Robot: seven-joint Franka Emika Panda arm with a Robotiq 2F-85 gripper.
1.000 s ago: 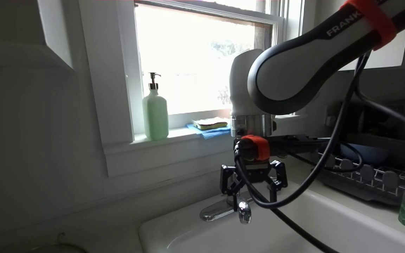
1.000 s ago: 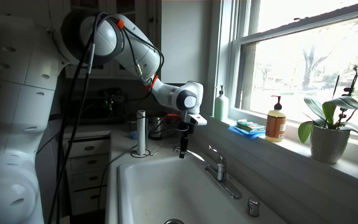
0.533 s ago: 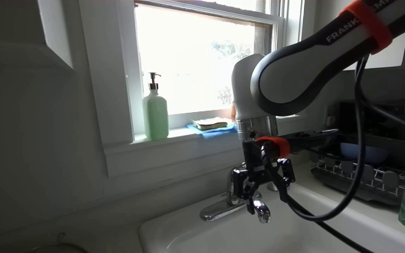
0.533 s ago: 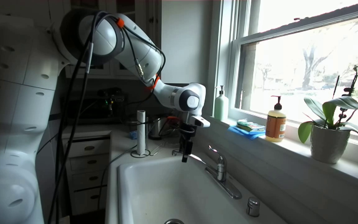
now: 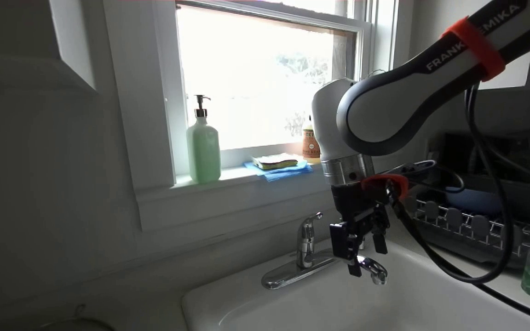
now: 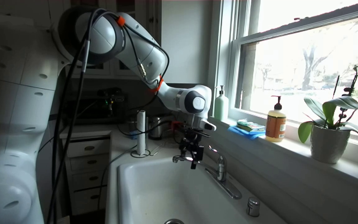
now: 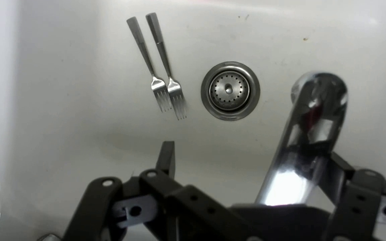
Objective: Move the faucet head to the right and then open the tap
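Tool [image 7: 251, 149] above white sink [image 6: 166, 185] (bright window [image 5: 251, 78] alongside)

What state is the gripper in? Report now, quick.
Gripper: open, nothing clamped; in the wrist view the faucet head shows between its spread jaws.

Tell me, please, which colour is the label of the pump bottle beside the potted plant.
The label is orange-brown; it shows best in an exterior view.

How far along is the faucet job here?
Looks still under way: the faucet head has swung rightward in an exterior view; whether far enough is unclear. In hand: the open gripper straddles it in the wrist view, one finger apparently against its side. Remaining: opening the tap; its lever handle is untouched.
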